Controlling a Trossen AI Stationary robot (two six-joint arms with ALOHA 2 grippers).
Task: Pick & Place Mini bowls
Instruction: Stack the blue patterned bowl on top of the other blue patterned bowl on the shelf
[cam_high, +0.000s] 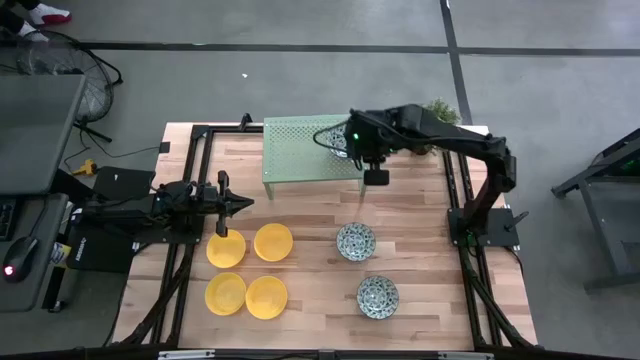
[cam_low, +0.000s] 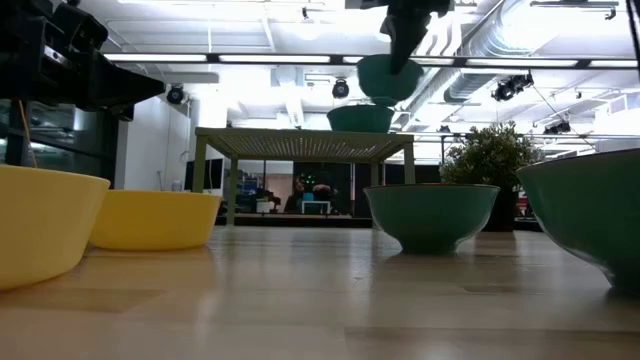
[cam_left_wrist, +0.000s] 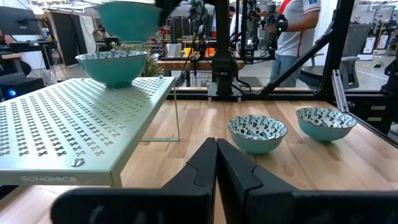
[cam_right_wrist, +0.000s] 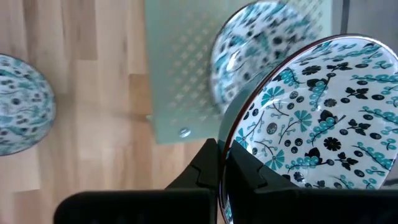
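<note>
Four yellow mini bowls (cam_high: 248, 270) sit on the table's near left. Two patterned mini bowls (cam_high: 356, 241) (cam_high: 378, 296) stand on the table's right half. Another patterned bowl (cam_low: 360, 118) rests on the pale green rack (cam_high: 300, 155). My right gripper (cam_right_wrist: 219, 163) hangs over the rack's right end, shut on a fourth patterned bowl (cam_low: 388, 78), just above the bowl on the rack. My left gripper (cam_high: 243, 203) waits shut and level at the table's left, behind the yellow bowls. My right gripper pinches the patterned bowl's rim (cam_right_wrist: 222, 146), one finger inside the bowl and one outside. The fingers come from above, slanting down. The bowl hangs tilted below them, lifted clear of the rack and of the bowl under it.
A small potted plant (cam_high: 440, 110) stands at the table's far right, to the right of the rack. Bare wood lies between the rack and the bowls on the table. The rack's top to the left of its bowl is bare (cam_left_wrist: 68, 124). People show in the room beyond.
</note>
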